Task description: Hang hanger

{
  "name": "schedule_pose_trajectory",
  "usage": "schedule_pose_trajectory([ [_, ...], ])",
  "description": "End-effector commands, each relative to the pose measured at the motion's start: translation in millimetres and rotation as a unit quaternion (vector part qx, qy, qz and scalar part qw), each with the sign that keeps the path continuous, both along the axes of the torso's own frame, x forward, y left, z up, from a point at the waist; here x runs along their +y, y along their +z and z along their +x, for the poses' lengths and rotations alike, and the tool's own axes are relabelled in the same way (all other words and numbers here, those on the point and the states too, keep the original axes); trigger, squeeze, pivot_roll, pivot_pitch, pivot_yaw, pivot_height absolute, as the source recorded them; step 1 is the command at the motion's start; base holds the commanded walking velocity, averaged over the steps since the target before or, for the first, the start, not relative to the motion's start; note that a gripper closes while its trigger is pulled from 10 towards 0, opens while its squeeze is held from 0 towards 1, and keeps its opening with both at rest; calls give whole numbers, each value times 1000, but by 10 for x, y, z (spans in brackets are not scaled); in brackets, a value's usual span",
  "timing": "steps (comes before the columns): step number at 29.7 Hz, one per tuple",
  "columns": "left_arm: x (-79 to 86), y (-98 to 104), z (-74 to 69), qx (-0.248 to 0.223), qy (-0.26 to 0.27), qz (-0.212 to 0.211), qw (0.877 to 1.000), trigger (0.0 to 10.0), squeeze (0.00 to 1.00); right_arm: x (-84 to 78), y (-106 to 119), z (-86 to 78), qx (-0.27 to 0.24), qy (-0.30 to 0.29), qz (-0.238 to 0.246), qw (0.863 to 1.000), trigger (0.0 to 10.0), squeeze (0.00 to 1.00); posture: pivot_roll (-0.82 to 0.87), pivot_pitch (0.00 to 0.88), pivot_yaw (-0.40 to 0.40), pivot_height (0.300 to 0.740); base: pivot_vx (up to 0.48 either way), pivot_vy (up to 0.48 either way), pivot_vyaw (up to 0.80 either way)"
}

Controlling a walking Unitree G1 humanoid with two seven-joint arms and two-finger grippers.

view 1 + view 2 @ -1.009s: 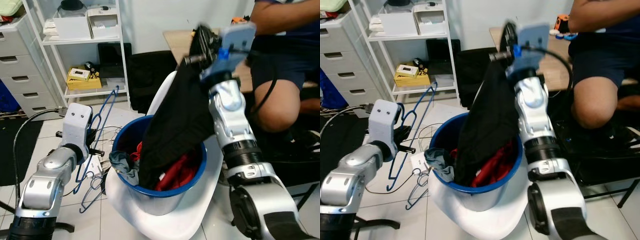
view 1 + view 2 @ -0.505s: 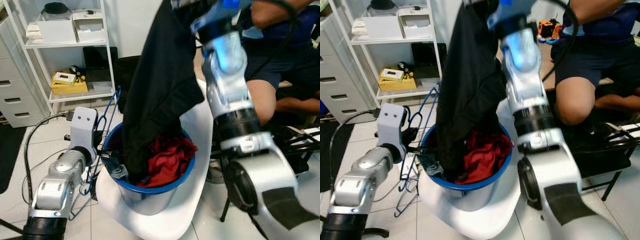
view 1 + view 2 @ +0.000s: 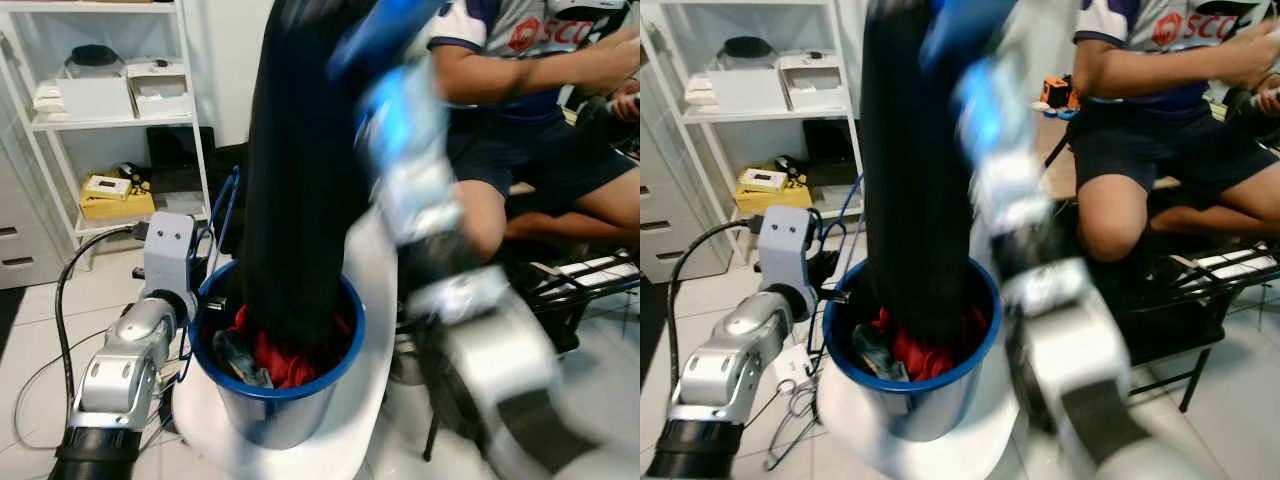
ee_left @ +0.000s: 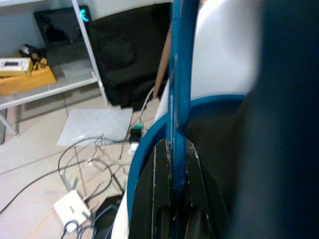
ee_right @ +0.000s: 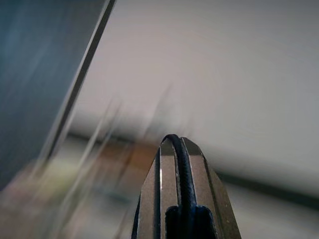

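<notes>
Cloth fills most of the round blue plastic bucket, which sits nearest the robot on a white moulded seat: red garments are bunched at the bottom with a grey-blue piece against the near-left rim, and a long black garment rises out of them in a taut column. That column stands tall because the right hand has it from above; the wrist camera shows its two black fingers pressed together on a thin dark fold or cord, lifted high, probably so the garment comes free of the pile and can be put on a hanger. The right arm is smeared with motion blur, so little more can be read from it. Just beside the bucket's left rim the left hand is closed tight on the thin blue wire hanger, holding it upright and ready, near the cloth it is meant to take. Behind it stands a white shelf unit with boxes, and a seated person is at the far right.
</notes>
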State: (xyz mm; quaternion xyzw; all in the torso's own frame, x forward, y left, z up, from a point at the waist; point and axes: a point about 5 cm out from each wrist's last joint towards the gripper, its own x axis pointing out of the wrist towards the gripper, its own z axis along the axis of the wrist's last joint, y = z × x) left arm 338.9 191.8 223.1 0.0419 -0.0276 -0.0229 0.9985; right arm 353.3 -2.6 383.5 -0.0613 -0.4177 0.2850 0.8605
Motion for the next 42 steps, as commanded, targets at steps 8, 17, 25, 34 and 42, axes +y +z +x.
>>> schedule_pose_trajectory([
  [8,2,-22,-21,2,-1,2,1000,10000,0,181,-1200,-84,108,62,-184,975,10000,0,-11,180,-36,740,0,0,0],
  [17,-61,-40,-4,6,-12,3,1000,10000,0,-588,-1473,114,179,-116,-178,961,10000,1000,-26,193,-26,740,0,0,0],
  [25,-51,-36,-3,7,-14,4,1000,10000,0,-1410,-1320,376,204,-357,-101,906,10000,1000,-12,196,-22,740,0,0,0],
  [34,-31,-15,-11,7,-15,11,1000,10000,0,-1325,-848,222,126,-288,-78,946,10000,388,-6,198,-12,740,0,0,0],
  [42,23,4,-26,8,-13,19,1000,10000,0,-952,-1442,186,336,-34,-48,940,10000,0,17,203,-12,740,0,0,0],
])
